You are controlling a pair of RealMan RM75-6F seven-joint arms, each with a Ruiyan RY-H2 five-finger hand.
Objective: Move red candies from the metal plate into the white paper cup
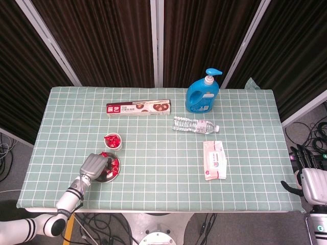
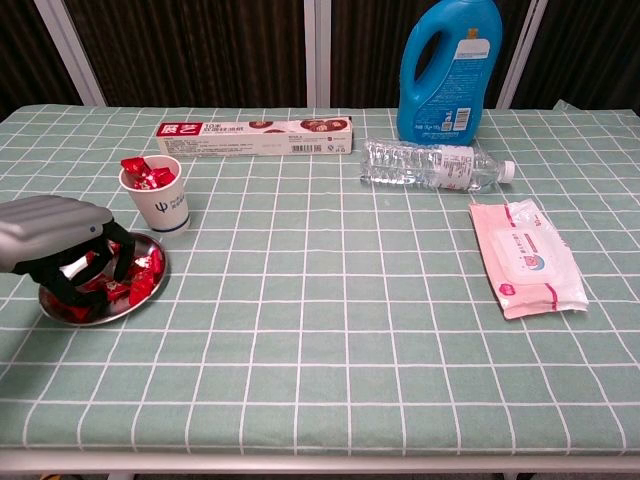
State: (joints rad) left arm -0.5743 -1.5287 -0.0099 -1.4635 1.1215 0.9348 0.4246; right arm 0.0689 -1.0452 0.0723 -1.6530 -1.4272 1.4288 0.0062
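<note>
Left hand (image 2: 62,243) lowered over plate (image 2: 148,290), fingers curled among candies (image 2: 140,274); grip indeterminate. Cup (image 2: 158,195) just beyond.

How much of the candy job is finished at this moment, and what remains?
Partly done. The white paper cup already holds several red candies. The left hand is down over the metal plate with its fingers among the candies; whether it has gripped one cannot be told. A number of red candies are on the plate and have to be carried over. The right hand is off the table.
</note>
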